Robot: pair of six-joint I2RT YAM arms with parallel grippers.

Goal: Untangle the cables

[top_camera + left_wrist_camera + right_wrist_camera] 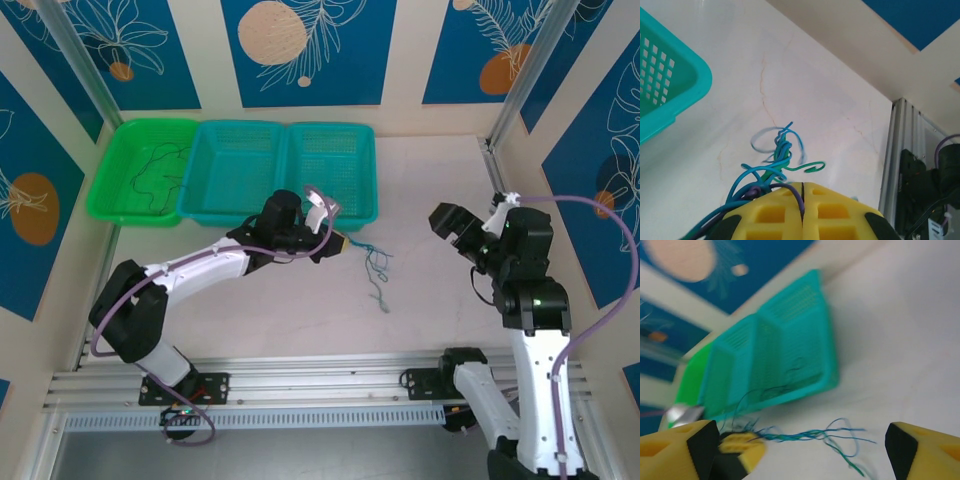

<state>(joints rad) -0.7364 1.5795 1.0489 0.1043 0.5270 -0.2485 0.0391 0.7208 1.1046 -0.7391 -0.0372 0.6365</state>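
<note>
At the far left, the green basket [100,195] holds one dark cable [158,172] lying loose by itself, which we take as one strand already separated. Just right of it stand two teal baskets [240,127]. The blurred right wrist view hints at thin dark strands in one of them, but we cannot be sure.

Next comes the left gripper [343,243], near the right teal basket's near corner. Its yellow jaws are pressed together on one end of the cables [781,159], and blue, teal-green and purple strands run out from between them. From there the cables [377,268] stick out right and hang down in the air, twisted round each other. We judge most of the job is left to do: each strand has to be drawn out of that knot.

Right of the bundle is a wide stretch of bare table, good room for pulling strands apart. The right gripper [450,222] hangs beyond it, well apart from the cables, jaws spread wide and holding nothing. Behind it, the aluminium post [530,75] and the side wall limit any swing to the right.
</note>
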